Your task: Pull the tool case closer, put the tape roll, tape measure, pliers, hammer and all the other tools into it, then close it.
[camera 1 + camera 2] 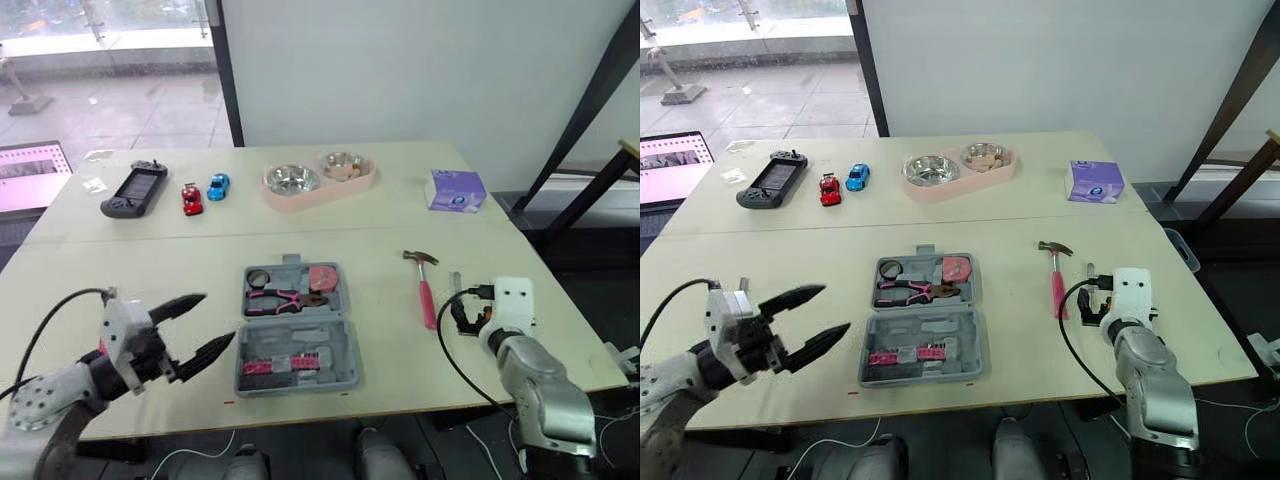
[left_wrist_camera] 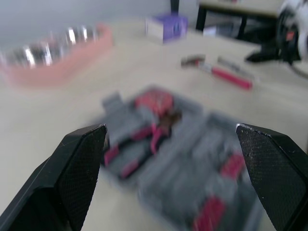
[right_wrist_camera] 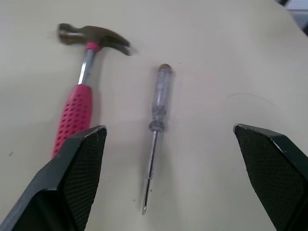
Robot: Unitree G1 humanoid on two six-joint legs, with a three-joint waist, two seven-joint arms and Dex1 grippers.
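The grey moulded plastic tool case [image 1: 340, 375] lies open and flat on the smooth beige table [image 1: 150, 270]. Its far half holds a black tape roll [image 1: 258, 277], pink-handled pliers [image 1: 285, 297] and a rounded pink tape measure [image 1: 322, 277]. Its near half carries a row of small pink-ended bits [image 1: 285, 362].

Just left of the case, the left gripper [image 1: 217, 319] has its jaws spread wide and holds nothing. Its black fingers [image 2: 82, 163] are wedge-shaped with a fine knurled face.

To the right of the case lies the hammer [image 3: 76, 113], with a dull metal claw head, a bare steel neck and a dimpled pink grip. Just right of it lies a slim screwdriver [image 3: 160, 96] with a clear handle and a thin metal shaft. Farther right of the case, the right gripper [image 3: 169, 129] is also wide open and empty, with the screwdriver lying in line with the gap.
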